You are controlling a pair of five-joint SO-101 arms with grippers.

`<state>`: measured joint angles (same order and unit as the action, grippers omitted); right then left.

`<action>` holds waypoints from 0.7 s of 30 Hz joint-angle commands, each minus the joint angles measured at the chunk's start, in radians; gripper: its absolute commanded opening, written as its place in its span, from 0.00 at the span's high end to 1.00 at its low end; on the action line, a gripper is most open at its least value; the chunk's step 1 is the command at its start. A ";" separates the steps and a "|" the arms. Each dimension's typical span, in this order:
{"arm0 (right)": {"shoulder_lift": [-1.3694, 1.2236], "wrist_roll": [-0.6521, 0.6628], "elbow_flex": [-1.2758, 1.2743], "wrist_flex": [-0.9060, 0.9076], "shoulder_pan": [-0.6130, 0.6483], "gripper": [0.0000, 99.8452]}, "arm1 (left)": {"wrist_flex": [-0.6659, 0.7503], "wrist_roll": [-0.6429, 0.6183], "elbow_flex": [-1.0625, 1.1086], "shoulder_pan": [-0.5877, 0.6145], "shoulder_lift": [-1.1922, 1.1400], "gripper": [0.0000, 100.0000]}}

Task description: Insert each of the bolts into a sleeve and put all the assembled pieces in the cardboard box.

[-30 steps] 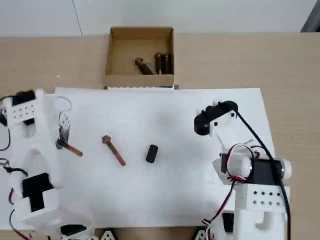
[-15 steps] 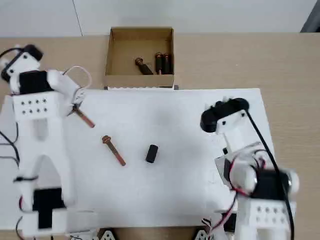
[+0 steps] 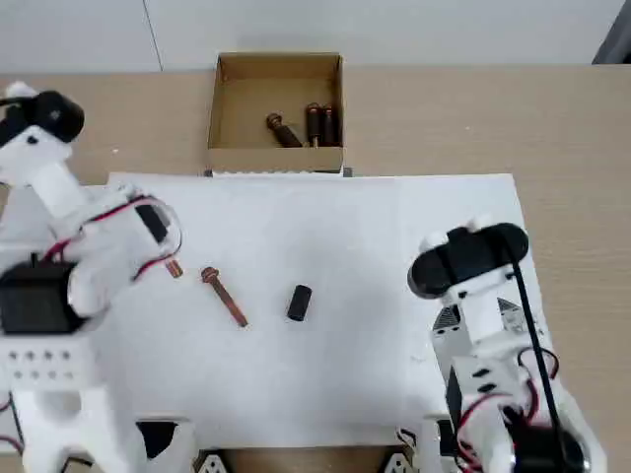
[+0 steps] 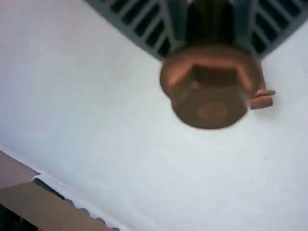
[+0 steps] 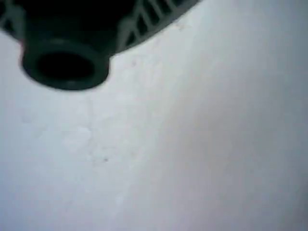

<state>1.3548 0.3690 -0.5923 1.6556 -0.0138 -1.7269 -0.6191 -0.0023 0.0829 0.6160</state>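
We see our left hand [image 4: 210,21] gripping a coppery bolt [image 4: 211,91] with a round flanged head; our right hand [image 5: 67,24] grips a smooth black hollow sleeve [image 5: 65,67].

My left arm [image 3: 94,264] and right arm [image 3: 488,340]: white printed shells, black motors [image 3: 463,259], looping red and black wires [image 3: 116,210] (screw holes [image 3: 37,374] dot one block).

A white sheet [image 3: 325,227] is lying under my left claw [image 4: 211,21], covering a light wooden bench [image 3: 444,118] that is stretching out past it. Beyond the far edge, a pale surface [image 3: 394,30] is catching soft, even light.
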 commanded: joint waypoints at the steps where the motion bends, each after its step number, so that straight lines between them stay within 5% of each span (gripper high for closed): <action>1: 0.022 -0.009 0.041 -0.012 -0.012 1.00 | 0.052 0.018 0.036 -0.009 0.080 1.00; 7: 0.097 -0.032 0.021 -0.140 -0.005 1.00 | 0.123 0.129 0.153 -0.014 0.195 1.00; 13: 0.229 -0.269 -0.098 -0.286 -0.004 1.00 | 0.259 0.259 0.312 -0.014 0.393 1.00; 21: 0.398 -0.282 -0.295 -0.305 -0.004 1.00 | 0.430 0.287 0.630 -0.018 0.677 1.00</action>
<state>1.7077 0.0974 -0.8531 1.3779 -0.0123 -1.3725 -0.3399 0.5393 0.0767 1.1960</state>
